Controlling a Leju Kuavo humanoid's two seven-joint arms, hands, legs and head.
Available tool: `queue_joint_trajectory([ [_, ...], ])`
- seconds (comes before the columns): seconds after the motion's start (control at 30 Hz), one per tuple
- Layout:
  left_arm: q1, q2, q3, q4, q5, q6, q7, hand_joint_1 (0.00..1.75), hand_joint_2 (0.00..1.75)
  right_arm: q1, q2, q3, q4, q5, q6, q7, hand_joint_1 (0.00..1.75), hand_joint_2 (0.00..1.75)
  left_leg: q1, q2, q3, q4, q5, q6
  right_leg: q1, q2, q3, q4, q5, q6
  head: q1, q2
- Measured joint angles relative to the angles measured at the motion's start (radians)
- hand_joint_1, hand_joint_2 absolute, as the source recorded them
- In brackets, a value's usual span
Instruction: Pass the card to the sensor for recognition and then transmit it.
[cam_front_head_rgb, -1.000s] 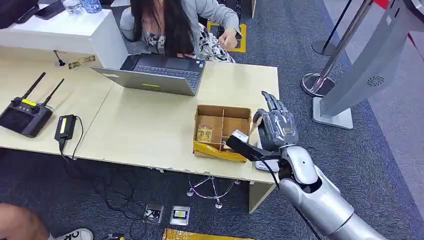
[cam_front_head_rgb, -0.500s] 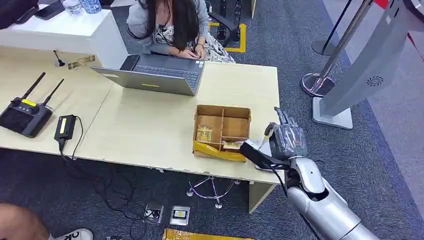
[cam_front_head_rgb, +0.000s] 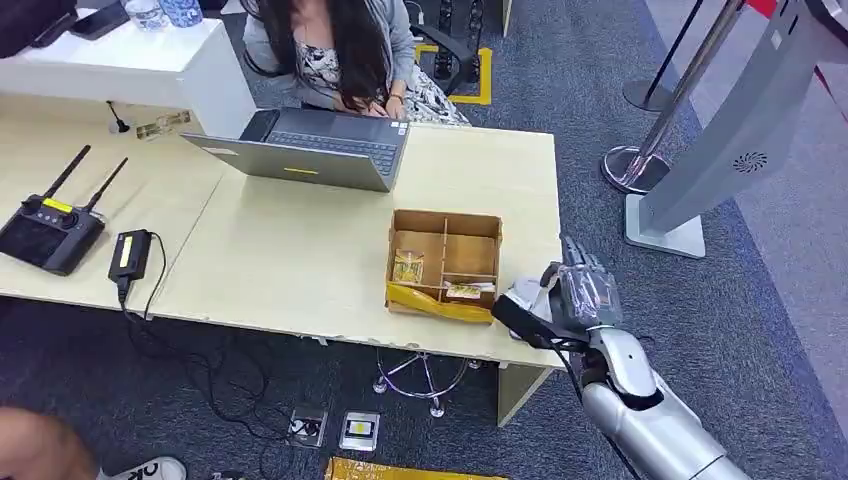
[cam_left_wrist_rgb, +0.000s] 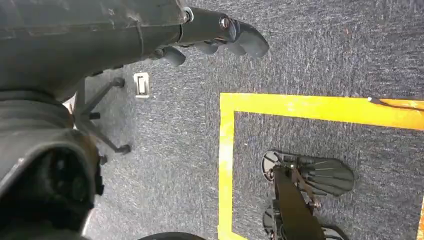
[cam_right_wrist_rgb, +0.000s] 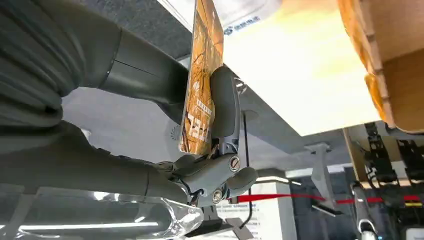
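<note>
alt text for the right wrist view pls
The right hand pinches an orange printed card edge-on between thumb and fingers, beside the light wooden tabletop. A corner of the cardboard box sits on it.

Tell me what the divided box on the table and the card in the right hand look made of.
Box: brown corrugated cardboard, matte, slotted dividers. Card held by the right hand: thin and stiff, glossy printed face, probably plastic or laminated card.
</note>
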Motion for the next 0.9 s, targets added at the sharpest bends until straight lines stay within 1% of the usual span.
queue_joint_trajectory([
  [0.3, -0.002, 0.000, 0.000, 0.000, 0.000, 0.000, 0.000, 0.00, 0.00, 0.009, 0.001, 0.003, 0.057, -0.037, 0.008, -0.024, 1.75, 1.75, 0.000, 0.000, 0.000, 0.000, 0.000, 0.000, 0.000, 0.000, 0.000, 0.000, 0.000, 0.000, 0.000, 0.000],
  [0.53, -0.006, 0.000, 0.000, 0.000, -0.002, 0.000, 0.004, 0.00, 0.00, 0.008, 0.012, 0.005, 0.106, -0.057, 0.007, -0.045, 1.75, 1.75, 0.000, 0.000, 0.000, 0.000, 0.000, 0.000, 0.000, 0.000, 0.000, 0.000, 0.000, 0.000, 0.000, 0.000],
  [0.77, -0.007, 0.000, 0.000, 0.000, -0.002, 0.001, 0.005, 0.00, 0.00, -0.007, 0.025, 0.005, 0.148, -0.104, -0.002, -0.073, 1.75, 1.75, 0.000, 0.000, 0.000, 0.000, 0.000, 0.000, 0.000, 0.000, 0.001, 0.000, 0.000, 0.000, 0.000, 0.000],
  [0.9, -0.007, 0.000, 0.000, 0.000, -0.002, 0.001, 0.005, 0.00, 0.00, -0.009, 0.033, 0.005, 0.171, -0.128, -0.021, -0.084, 1.75, 1.75, 0.000, 0.000, 0.001, 0.000, 0.000, 0.000, 0.000, 0.000, 0.001, 0.000, 0.000, 0.000, 0.000, 0.000],
])
